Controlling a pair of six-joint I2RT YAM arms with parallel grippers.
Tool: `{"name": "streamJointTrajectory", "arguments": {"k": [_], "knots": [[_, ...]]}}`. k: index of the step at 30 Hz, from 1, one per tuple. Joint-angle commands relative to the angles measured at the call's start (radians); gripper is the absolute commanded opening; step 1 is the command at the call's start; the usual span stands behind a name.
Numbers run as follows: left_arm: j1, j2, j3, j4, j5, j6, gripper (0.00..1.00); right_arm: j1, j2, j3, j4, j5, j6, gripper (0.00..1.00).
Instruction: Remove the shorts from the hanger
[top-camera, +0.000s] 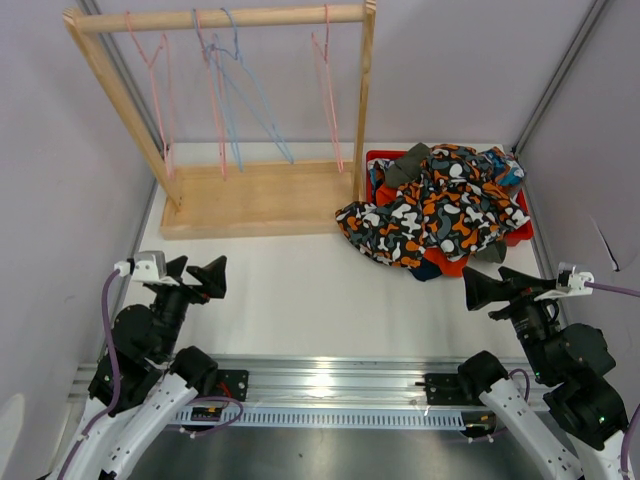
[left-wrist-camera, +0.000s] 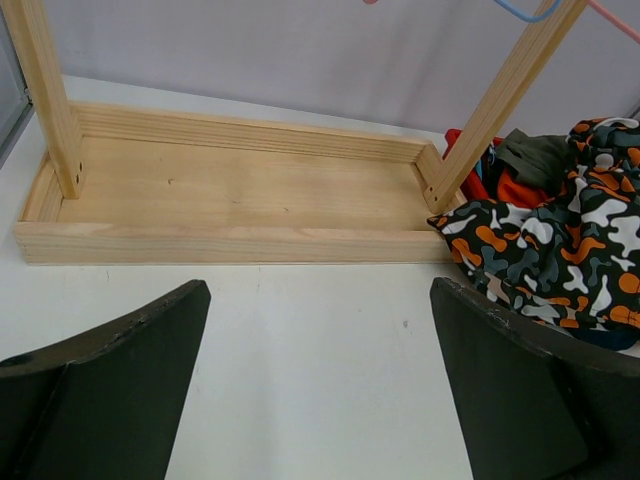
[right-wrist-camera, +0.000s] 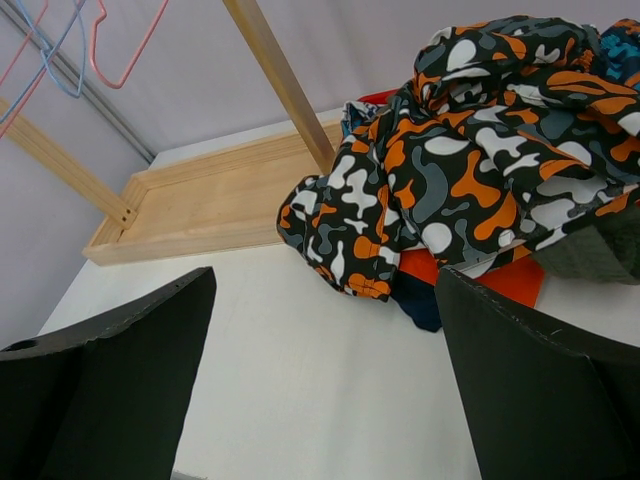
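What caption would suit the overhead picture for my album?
Hangers bare on the wooden rack, shorts heaped on the red tray, left pincer and right pincer open and empty.

Light wooden rack with flat tray base stands at back of white table. Red bin, maybe plastic, sits just right of rack. Shiny metal rail along near edge.

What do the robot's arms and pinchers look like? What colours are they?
Both arms have chunky black joints and white lower parts. The left gripper and the right gripper each have two broad, flat black fingers shaped like wedges. A purple cable runs up each arm to a small white box at the wrist. A tiny red spot shows on the right arm.
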Motion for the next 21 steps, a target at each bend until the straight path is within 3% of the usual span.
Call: {"name": "streamJointTrajectory", "arguments": {"k": [1, 21], "knots": [[-0.002, 0.017, 0.001, 0.026, 0.010, 0.019, 0.98, 0.003, -0.009, -0.005, 0.028, 0.007, -0.013, 0.99], [-0.002, 0.028, 0.002, 0.021, -0.007, 0.016, 0.98, 0.003, -0.038, -0.008, 0.045, -0.022, -0.016, 0.99]]}}
